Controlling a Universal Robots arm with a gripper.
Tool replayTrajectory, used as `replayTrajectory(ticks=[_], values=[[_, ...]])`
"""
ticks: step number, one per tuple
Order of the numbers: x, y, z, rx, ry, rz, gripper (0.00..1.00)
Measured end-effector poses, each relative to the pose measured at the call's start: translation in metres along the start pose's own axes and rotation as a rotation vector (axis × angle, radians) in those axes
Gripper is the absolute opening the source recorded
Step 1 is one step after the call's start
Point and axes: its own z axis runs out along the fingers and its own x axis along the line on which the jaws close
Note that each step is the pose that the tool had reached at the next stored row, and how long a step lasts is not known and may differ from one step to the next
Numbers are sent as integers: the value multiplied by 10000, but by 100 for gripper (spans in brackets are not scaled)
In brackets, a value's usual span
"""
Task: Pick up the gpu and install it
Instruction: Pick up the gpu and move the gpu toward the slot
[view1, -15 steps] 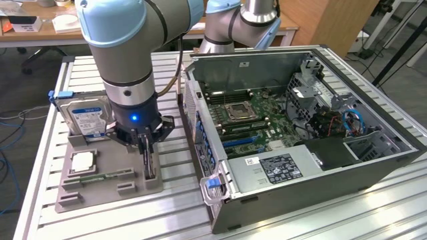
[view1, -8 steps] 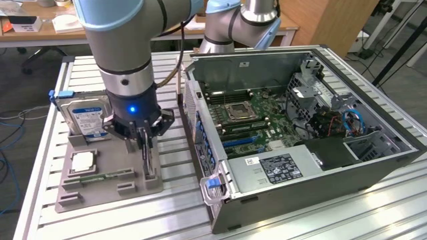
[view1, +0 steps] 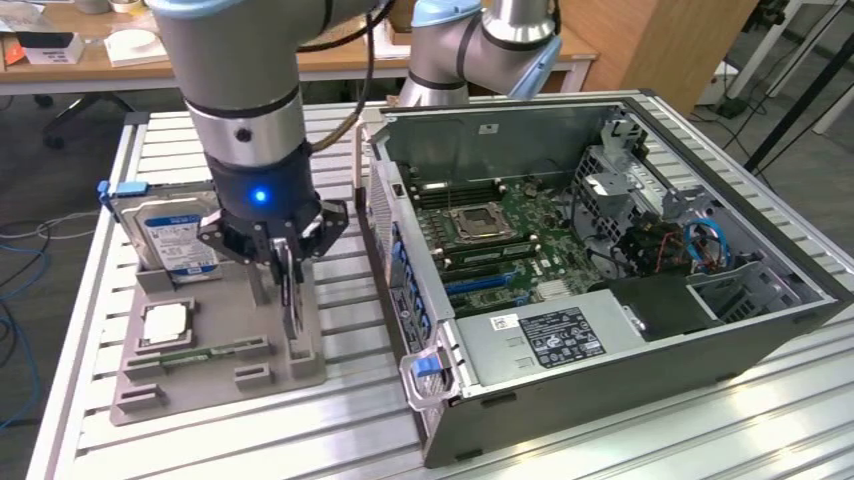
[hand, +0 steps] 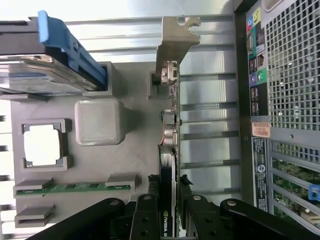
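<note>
At the exterior view's left our gripper (view1: 284, 265) pinches the thin gpu (view1: 290, 312) edge-on; we fear it tilting and jamming in the gray tray (view1: 200, 378).

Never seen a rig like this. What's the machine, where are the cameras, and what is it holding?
A robot arm with a two-finger gripper. One picture is from a camera off the arm, the other from one on its wrist. A grey tray on the slatted table holds a hard drive, a processor chip, a memory stick and a graphics card standing on edge. The gripper is closed on that card, which sits in its tray slot. An open computer case lies beside the tray.
</note>
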Motion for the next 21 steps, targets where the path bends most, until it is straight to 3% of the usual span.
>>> replayTrajectory(ticks=[15,21], values=[[-10,31,-579,-1,-14,-1,26],[-10,31,-585,-2,-15,-1,26]])
